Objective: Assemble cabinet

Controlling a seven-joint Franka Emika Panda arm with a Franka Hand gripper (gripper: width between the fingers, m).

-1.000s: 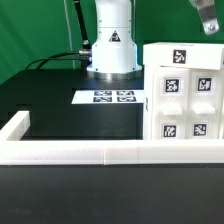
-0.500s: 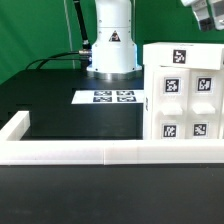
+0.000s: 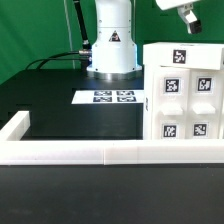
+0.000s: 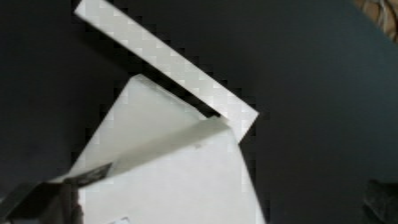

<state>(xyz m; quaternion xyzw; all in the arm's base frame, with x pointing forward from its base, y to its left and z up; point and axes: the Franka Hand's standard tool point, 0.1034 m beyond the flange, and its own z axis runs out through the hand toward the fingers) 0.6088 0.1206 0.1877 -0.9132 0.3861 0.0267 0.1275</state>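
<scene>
gripper (image 3: 187,17) open, raised above the cabinet (image 3: 183,95), apart from it

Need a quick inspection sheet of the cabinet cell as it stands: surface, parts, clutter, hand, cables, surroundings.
Surface: black table, bordered by a low white wall at the front and the exterior view's left.
Job's things: white cabinet with square tags stands at the exterior view's right, against the wall.
Clutter: nothing seen; only the marker board lies flat by the robot base.
Hand: hand open, empty, high above the cabinet at the frame's top edge.
Cables: black cables run along the table to the base.
Surroundings: green backdrop behind.
</scene>
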